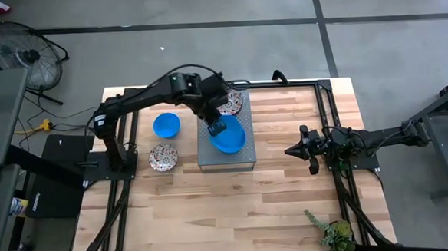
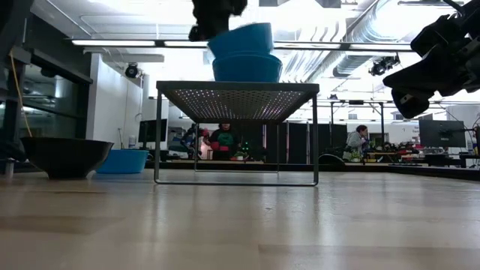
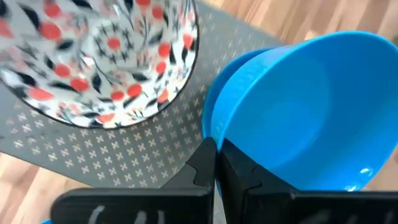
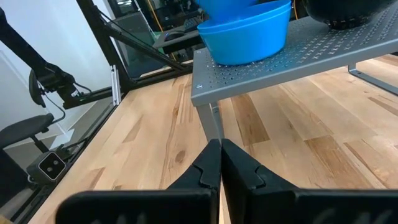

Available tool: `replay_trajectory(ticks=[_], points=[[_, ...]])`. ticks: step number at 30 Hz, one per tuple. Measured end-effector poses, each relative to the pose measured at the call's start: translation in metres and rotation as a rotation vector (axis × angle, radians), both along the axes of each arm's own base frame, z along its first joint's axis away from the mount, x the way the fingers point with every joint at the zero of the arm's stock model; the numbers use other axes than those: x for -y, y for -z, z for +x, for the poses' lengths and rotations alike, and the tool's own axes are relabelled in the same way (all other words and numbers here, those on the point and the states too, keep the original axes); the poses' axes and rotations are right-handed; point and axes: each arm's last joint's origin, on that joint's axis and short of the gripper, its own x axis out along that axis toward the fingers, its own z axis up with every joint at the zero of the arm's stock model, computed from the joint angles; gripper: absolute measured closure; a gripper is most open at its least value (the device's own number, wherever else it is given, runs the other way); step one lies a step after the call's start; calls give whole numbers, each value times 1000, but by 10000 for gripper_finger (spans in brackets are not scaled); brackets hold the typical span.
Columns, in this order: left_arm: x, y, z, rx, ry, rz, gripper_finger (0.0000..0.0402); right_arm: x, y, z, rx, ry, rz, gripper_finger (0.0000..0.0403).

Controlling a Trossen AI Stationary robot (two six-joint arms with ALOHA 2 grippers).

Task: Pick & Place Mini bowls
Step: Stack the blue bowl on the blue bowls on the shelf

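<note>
My left gripper (image 1: 218, 127) is over the grey perforated slab (image 1: 210, 158), shut on a blue mini bowl (image 1: 231, 138). That bowl (image 2: 241, 39) sits tilted over a second blue bowl (image 2: 247, 69), which stands on the slab. A floral bowl (image 3: 93, 56) stands on the slab's far part (image 1: 233, 103). Another blue bowl (image 1: 166, 125) and another floral bowl (image 1: 163, 156) rest on the table left of the slab. My right gripper (image 4: 219, 152) is shut and hovers right of the slab (image 1: 302, 148). My left gripper pinches the upper blue bowl by its rim (image 3: 219, 138), on the bowl's left side, with one finger inside and one outside. The fingers come from above. The bowl is tilted, its base at the lower blue bowl's rim (image 3: 214, 93); whether it rests there I cannot tell.
The slab is a raised platform on thin legs (image 2: 157, 135) with open space beneath. A small plant (image 1: 333, 231) stands near the table's near right corner. Bare wood lies near the slab and between it and my right gripper.
</note>
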Motion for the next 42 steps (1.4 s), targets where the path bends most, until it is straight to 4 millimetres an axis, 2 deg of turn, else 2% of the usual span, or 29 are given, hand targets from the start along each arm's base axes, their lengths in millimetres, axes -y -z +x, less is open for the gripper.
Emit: replay_trajectory(ticks=[8, 29, 34, 42], points=[[-2, 7, 8, -2, 11, 5, 401, 0, 0, 0, 1, 0, 0, 402], [-1, 10, 3, -73, -3, 9, 401, 0, 0, 0, 0, 0, 0, 402], [-2, 25, 12, -119, 29, -38, 392, 0, 0, 0, 0, 0, 0, 402], [-2, 30, 19, -100, 78, -60, 377, 0, 0, 0, 0, 0, 0, 402]])
